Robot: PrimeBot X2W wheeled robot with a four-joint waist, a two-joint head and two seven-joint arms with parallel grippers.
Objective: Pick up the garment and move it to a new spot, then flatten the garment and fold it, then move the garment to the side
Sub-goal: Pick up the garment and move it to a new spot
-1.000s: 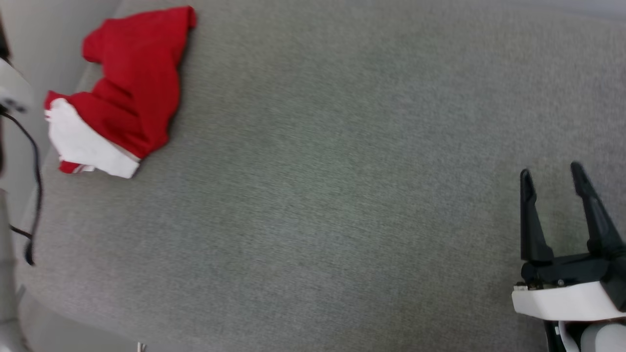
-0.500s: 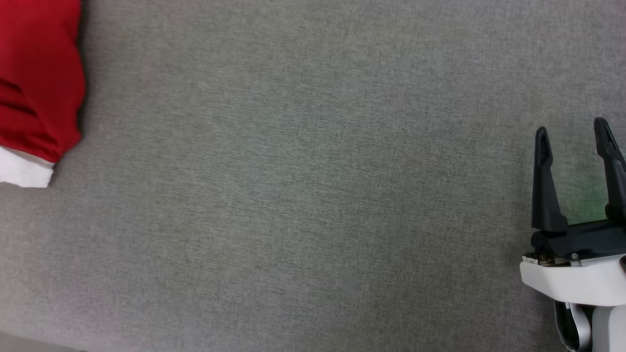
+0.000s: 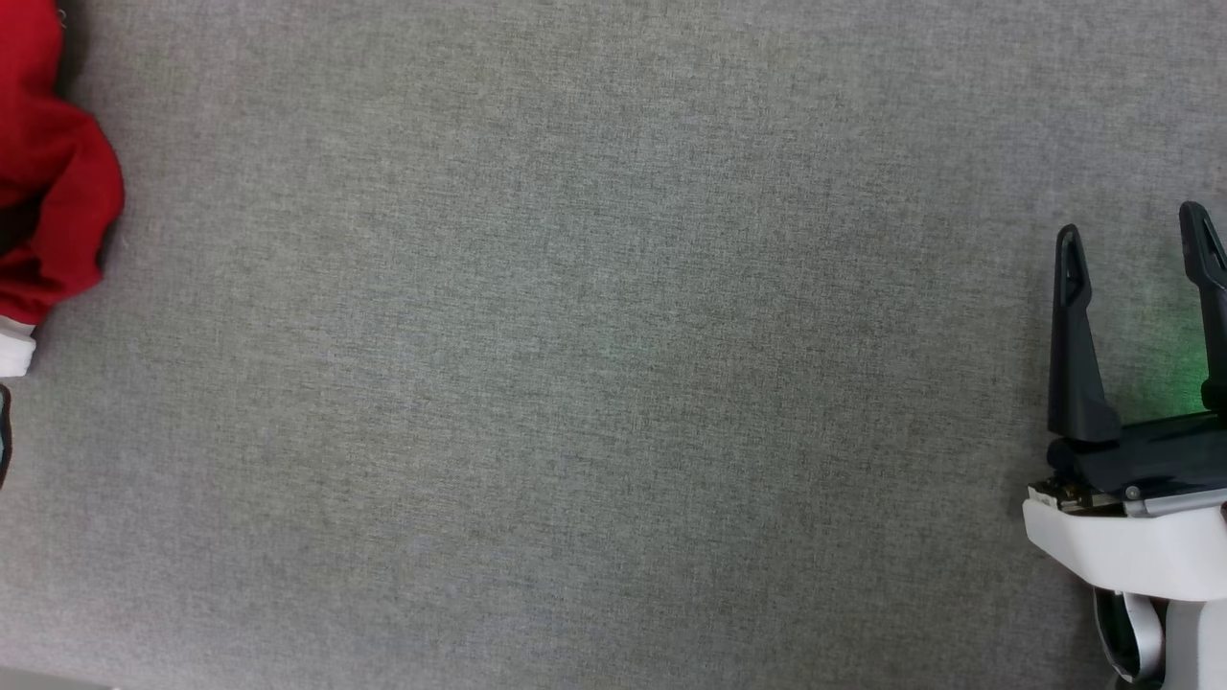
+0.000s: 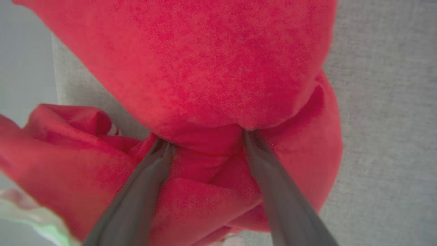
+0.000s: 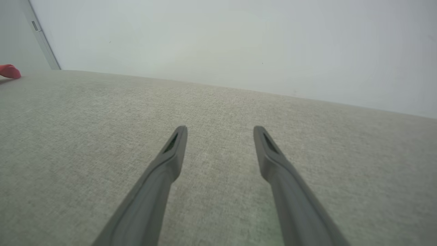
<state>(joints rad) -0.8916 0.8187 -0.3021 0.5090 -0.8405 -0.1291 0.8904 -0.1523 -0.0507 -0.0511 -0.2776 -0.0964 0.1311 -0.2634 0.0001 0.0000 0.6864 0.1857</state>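
Closest in, at the lower right of the head view, the right gripper hangs over the grey fabric surface with its two dark fingers spread well apart and nothing between them. A faint green glow lies on the cloth just beside its dark base. Its own wrist view shows the same: both fingers are parted above bare grey weave, touching nothing. Across the surface, well apart from that arm, the garment sits bunched at the left edge of the head view — red folds rolled over one another, with a sliver of white sleeve at the lower end. The left gripper is pushed into this heap. In the left wrist view its fingers stand wide apart, red cloth bulges between them, and both tips are hidden under an overhanging red fold, so the jaws are spread rather than pinched on the fabric. A small striped trim peeks out among the folds to the left of the fingers. Farthest off, in the right wrist view, the grey surface ends at a plain pale wall — and a small red corner of the shirt shows at the far left.
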